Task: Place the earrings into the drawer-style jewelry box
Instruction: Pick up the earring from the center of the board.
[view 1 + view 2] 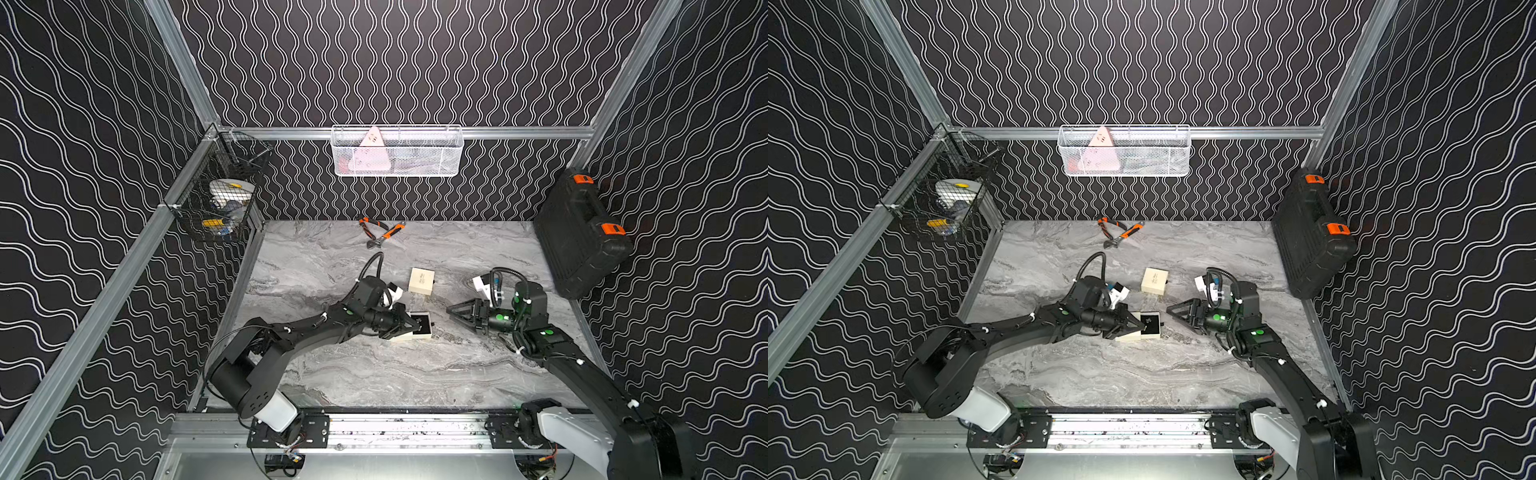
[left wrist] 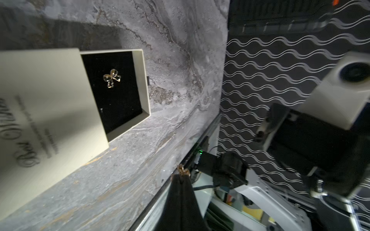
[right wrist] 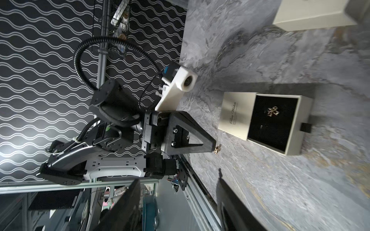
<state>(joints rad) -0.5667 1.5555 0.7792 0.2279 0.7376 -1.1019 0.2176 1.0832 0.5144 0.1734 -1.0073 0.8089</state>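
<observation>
The drawer-style jewelry box [image 1: 424, 334] [image 1: 1152, 334] lies mid-table, a cream sleeve [image 2: 40, 104] [image 3: 234, 114] with its black-lined drawer [image 2: 145, 84] [image 3: 304, 112] pulled out. One gold earring [image 2: 112, 78] [image 3: 271, 112] lies on the lining. My left gripper [image 1: 415, 324] [image 1: 1143, 328] [image 2: 182, 176] [image 3: 213, 147] is shut on a second earring [image 2: 183, 170] [image 3: 217, 149] that pokes out past its tips, which in both top views reach the drawer's left edge. My right gripper [image 1: 451, 311] [image 1: 1170, 309] [image 3: 179, 180] is open and empty, a short way right of the box.
A second closed cream box [image 1: 422, 281] [image 1: 1154, 281] [image 3: 312, 18] stands behind the drawer box. Orange-handled pliers and a wrench [image 1: 380, 230] lie at the back wall. A black tool case [image 1: 582, 237] leans at the right. A white basket [image 1: 397, 151] and a black one [image 1: 220, 195] hang above.
</observation>
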